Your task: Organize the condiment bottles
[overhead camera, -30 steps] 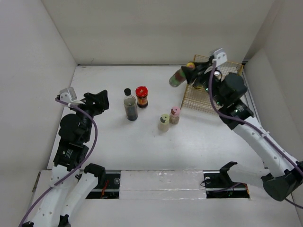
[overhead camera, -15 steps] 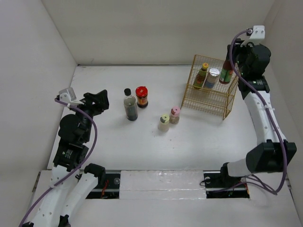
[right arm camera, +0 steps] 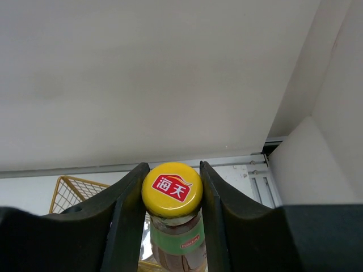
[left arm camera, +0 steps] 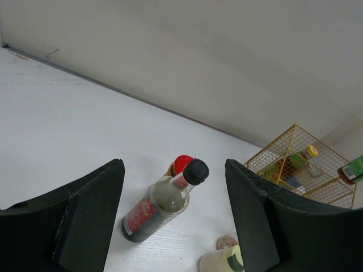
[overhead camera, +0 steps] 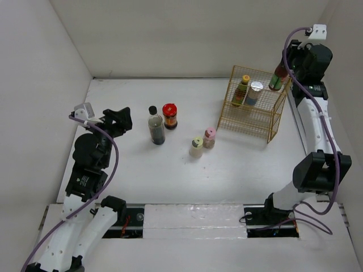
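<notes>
**Held bottle.** Find the green-labelled bottle (overhead camera: 277, 81) at the upper right of the overhead frame, at the right rear corner of the gold wire basket (overhead camera: 271, 122). The right gripper (overhead camera: 283, 69) is clamped on it. In the right wrist view the two fingers (right arm camera: 127, 218) press against either side of the yellow cap (right arm camera: 172, 188) and the neck below it. The cap bears a red logo. The pictures do not settle whether this bottle is inside the wire or just over the rim.

**Bottles in the basket.** Two stand upright in the upper tier, left of the held bottle:
- a second green-labelled bottle with a yellow cap (overhead camera: 243, 90);
- just to its right, a silver-lidded jar (overhead camera: 255, 92).

**Bottles on the table.** Four stand upright on the white table (overhead camera: 113, 90), left of the basket:
- the tall dark black-capped bottle (overhead camera: 156, 126), left of frame centre;
- the red-lidded jar (overhead camera: 169, 115), just beside it to the upper right;
- the pink-capped shaker (overhead camera: 209, 137), nearer the basket;
- the yellow-capped shaker (overhead camera: 197, 147), just beside the pink one to the lower left.

The two pairs stand well apart from each other.

**Left arm.** The left gripper (overhead camera: 117, 120) sits at mid-left of the overhead frame, near the dark bottle and apart from it. In the left wrist view its fingers (left arm camera: 91, 215) stand wide apart with nothing between them. You see the dark bottle and the red lid through the gap.
</notes>
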Robot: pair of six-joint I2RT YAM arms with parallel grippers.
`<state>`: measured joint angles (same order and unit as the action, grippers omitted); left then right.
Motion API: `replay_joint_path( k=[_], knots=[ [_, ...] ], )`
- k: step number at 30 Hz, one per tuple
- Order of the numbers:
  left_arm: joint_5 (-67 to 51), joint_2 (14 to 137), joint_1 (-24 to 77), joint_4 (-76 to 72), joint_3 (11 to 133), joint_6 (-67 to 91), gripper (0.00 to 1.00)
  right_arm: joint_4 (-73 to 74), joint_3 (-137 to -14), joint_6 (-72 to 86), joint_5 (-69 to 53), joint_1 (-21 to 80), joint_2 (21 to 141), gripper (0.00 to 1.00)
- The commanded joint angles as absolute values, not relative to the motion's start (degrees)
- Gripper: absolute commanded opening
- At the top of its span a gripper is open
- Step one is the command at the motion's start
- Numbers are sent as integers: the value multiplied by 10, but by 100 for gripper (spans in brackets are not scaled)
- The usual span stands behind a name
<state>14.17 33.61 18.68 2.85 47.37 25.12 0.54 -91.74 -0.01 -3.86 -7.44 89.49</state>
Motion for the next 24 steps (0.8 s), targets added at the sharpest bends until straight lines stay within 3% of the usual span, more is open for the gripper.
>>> replay_joint_path(
  k=[1, 11, 17, 24],
  knots=[
    [146, 335, 189, 4, 487, 243, 68, -73, -977, 5, -38, -79, 895, 14],
    [146, 335, 189, 4, 487, 243, 68, -100, -970, 5, -31, -84, 940, 13],
    [146, 335, 189, 4, 487, 243, 68, -175, -825, 32, -24, -84, 904, 14],
    [141, 335, 189, 4, 487, 243, 68, -187, -759, 51, -24, -84, 916, 16]
  ],
)
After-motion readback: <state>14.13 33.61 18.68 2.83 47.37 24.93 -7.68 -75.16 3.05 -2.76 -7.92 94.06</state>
